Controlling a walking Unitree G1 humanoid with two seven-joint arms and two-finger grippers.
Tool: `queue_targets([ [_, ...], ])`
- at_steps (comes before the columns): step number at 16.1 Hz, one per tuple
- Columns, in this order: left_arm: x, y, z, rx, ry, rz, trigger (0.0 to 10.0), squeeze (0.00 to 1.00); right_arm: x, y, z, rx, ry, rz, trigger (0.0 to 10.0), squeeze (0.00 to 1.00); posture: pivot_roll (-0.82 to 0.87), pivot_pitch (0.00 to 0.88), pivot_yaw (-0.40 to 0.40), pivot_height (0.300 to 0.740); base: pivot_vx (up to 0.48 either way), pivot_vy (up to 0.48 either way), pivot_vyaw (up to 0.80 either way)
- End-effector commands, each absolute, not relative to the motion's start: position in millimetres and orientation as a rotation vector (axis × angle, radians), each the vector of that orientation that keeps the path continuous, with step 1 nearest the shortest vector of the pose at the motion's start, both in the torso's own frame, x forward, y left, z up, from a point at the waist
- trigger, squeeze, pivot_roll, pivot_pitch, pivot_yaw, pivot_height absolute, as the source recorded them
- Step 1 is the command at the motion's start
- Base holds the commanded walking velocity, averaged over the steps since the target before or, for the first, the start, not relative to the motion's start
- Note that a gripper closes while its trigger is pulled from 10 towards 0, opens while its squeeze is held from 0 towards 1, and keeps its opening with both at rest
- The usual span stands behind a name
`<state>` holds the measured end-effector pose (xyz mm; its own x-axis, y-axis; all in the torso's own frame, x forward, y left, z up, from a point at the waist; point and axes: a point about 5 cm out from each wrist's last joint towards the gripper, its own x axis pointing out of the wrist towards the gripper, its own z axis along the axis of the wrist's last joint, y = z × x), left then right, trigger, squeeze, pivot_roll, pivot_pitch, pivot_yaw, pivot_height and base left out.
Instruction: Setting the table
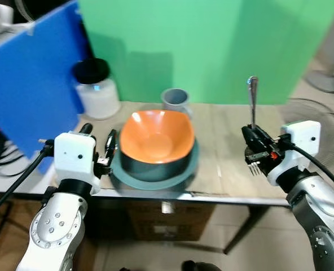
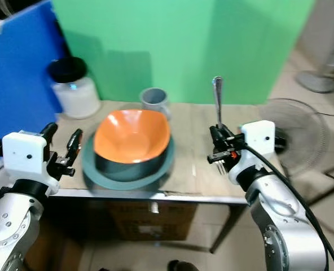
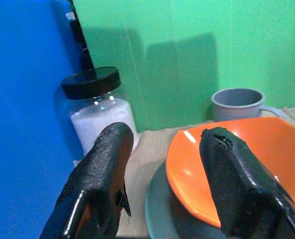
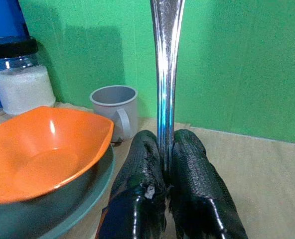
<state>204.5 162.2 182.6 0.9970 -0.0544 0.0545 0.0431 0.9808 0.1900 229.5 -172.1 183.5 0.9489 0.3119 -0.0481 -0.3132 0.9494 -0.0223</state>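
An orange bowl (image 1: 154, 138) sits in a dark grey plate (image 1: 155, 176) at the table's front middle. A grey mug (image 1: 175, 100) stands behind them. My right gripper (image 1: 256, 142) is shut on a metal fork (image 1: 252, 97), held above the table right of the plate, handle pointing up and tines (image 1: 254, 167) hanging below the fingers. In the right wrist view the fork handle (image 4: 166, 74) rises from between the pressed fingers (image 4: 137, 199). My left gripper (image 1: 102, 148) is open just left of the plate's rim, nothing between its fingers (image 3: 102, 179).
A jar of white powder with a black lid (image 1: 96, 89) stands at the back left. A blue board (image 1: 34, 90) leans on the left, a green backdrop (image 1: 212, 45) stands behind the wooden table (image 1: 223, 169). A fan (image 1: 319, 121) sits off the table's right end.
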Motion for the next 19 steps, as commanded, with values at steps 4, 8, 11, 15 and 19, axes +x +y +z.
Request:
queue_targets([
  [4, 200.6, 168.6, 187.4, 0.22, -0.097, 0.013, 10.0, 0.0, 227.7, -174.1, 182.0, -0.042, 0.018, 0.248, 10.0, 0.0, -0.07, 0.0, 0.019, 0.74, 0.0, 0.0, -0.8],
  [8, 201.8, 162.0, 185.5, 0.19, -0.094, -0.007, 10.0, 0.0, 227.4, -178.4, 177.3, 0.005, 0.019, 0.164, 10.0, 0.0, -0.07, 0.0, 0.027, 0.74, 0.0, 0.0, -0.8],
  [11, 204.4, 161.9, 184.1, 0.192, -0.091, -0.003, 10.0, 0.0, 228.4, -176.0, 176.4, 0.002, 0.025, 0.163, 10.0, 0.0, -0.07, 0.0, 0.027, 0.74, 0.0, 0.0, -0.8],
  [15, 210.3, 164.7, 183.4, 0.197, -0.088, 0.044, 10.0, 0.0, 237.2, -174.5, 174.6, 0.008, 0.047, 0.141, 10.0, 0.0, -0.08, 0.0, 0.023, 0.74, 0.0, -0.236, -0.8],
  [19, 216.2, 167.2, 181.9, 0.2, -0.085, 0.051, 10.0, 0.0, 241.7, -175.8, 168.5, 0.009, 0.092, 0.092, 10.0, 0.0, -0.08, 0.0, 0.023, 0.74, 0.0, -0.48, -0.8],
])
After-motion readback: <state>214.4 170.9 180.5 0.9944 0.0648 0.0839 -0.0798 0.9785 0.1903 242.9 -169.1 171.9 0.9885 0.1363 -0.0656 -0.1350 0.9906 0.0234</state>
